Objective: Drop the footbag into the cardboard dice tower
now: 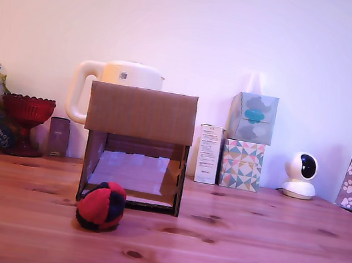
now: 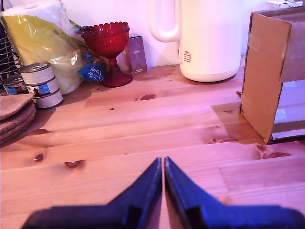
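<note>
Nothing done yet: the red-and-black patchwork footbag (image 1: 101, 206) sits on the wooden counter (image 1: 263, 254), just before the brown cardboard dice tower (image 1: 142, 114). My blue gripper (image 2: 164, 161) is pinched together, empty.

A white kettle (image 1: 117, 84) stood at the back of the wooden worktop (image 1: 245, 244). On the exterior view's left of the kettle were a red goblet (image 1: 25, 121) and a small dark box (image 1: 58, 137); on its right, two stacked tissue boxes (image 1: 247, 141) and a white camera (image 1: 301, 175).
</note>
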Controlling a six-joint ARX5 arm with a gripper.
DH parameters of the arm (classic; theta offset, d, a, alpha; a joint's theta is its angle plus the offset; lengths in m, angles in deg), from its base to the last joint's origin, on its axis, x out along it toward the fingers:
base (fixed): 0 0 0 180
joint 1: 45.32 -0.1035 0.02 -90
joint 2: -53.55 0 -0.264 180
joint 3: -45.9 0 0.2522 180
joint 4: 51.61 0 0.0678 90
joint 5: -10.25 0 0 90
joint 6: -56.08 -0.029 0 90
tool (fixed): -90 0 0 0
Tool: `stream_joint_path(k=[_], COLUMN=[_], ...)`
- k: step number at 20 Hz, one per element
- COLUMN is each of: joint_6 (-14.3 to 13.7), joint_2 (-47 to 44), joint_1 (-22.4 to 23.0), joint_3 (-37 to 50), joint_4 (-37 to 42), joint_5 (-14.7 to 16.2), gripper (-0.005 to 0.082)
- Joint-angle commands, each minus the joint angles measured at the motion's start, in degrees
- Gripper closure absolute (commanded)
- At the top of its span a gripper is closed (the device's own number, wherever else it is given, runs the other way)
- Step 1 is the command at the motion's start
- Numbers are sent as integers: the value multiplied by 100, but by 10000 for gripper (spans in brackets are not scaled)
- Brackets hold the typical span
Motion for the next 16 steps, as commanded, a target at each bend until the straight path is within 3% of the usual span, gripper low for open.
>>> stream_joint_path(k=[1, 7, 9, 12, 16], joint_6=[214, 221, 339, 802, 1064], joint_2=[61, 61, 61, 59, -127], joint_1=[9, 9, 9, 11, 107], joint_3=[87, 87, 33, -245, -592], joint_4=[-61, 7, 317, 428, 387], joint_5=[9, 24, 411, 1165, 1937], gripper=[793, 793, 793, 793, 793])
